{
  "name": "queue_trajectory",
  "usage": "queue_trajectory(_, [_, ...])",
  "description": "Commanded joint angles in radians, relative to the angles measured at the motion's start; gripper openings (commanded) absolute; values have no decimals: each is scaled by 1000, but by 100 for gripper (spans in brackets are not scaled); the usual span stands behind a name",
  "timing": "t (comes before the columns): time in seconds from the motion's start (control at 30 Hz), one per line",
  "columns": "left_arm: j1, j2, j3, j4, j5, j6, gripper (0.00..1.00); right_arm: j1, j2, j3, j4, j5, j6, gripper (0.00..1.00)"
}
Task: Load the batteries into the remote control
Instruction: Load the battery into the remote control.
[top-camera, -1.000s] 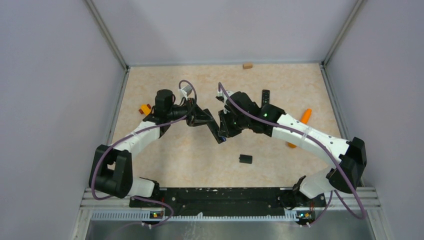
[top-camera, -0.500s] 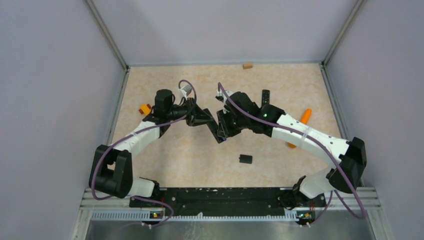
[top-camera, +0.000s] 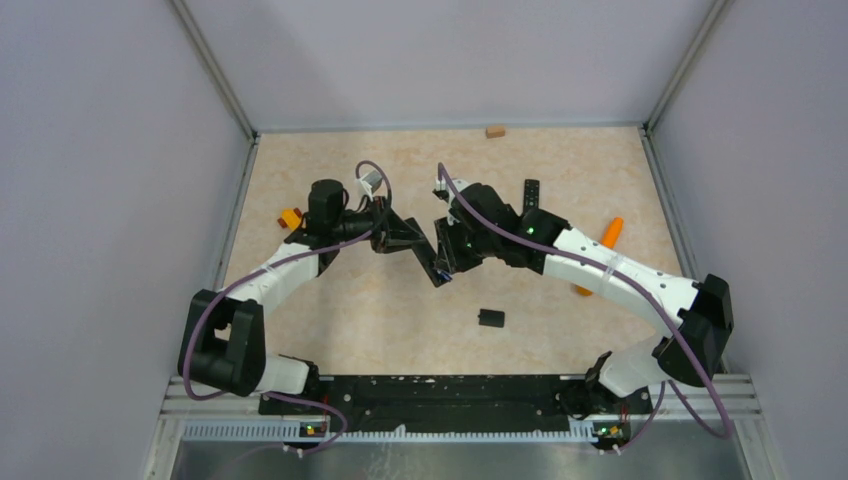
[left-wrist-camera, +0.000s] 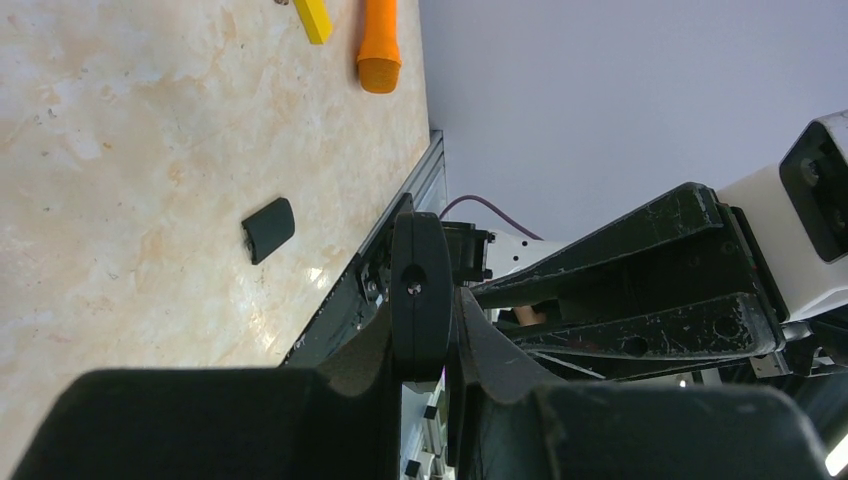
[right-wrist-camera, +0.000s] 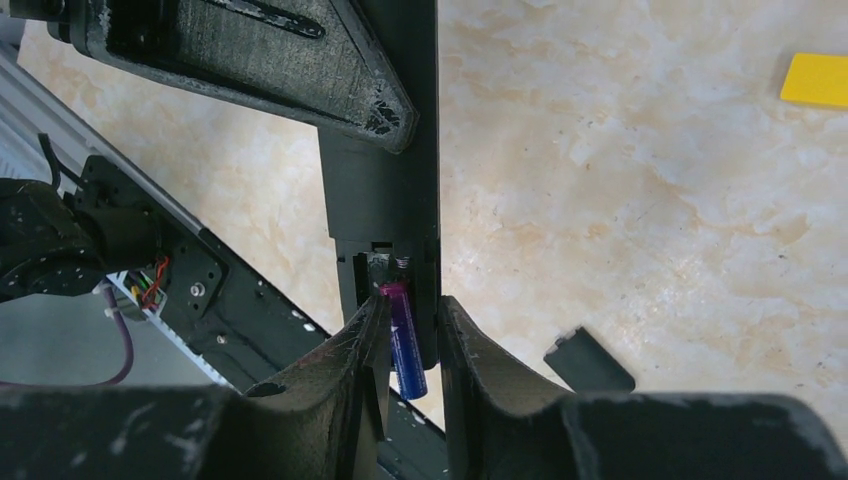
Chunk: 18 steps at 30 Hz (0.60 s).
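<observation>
My left gripper is shut on the black remote control, held edge-on above the table. In the right wrist view the remote control shows its open compartment. A purple-and-blue battery lies tilted in it, top end at the spring, lower end sticking out past the remote's end. My right gripper straddles the battery and the compartment wall with its jaws slightly parted. The battery lies against one finger. From above, both grippers meet at mid-table.
The black battery cover lies on the table in front of the grippers. A second black remote lies behind the right arm, and an orange cone-shaped stick to its right. A yellow block, an orange block and a tan block lie around.
The right gripper's jaws have parted a little around the battery. Both arms and the remote stay almost where they were.
</observation>
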Motion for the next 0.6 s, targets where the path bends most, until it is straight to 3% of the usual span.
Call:
queue_trajectory(0.0, [9, -20, 0, 45, 25, -9, 0, 14, -31, -3, 32, 23, 2, 25])
queue_trajectory(0.27, [14, -26, 3, 46, 27, -17, 0, 14, -36, -29, 66, -23, -10, 31])
queue_trajectory(0.57, [17, -38, 1, 50, 33, -30, 0, 15, -43, -54, 75, 121, 31, 19])
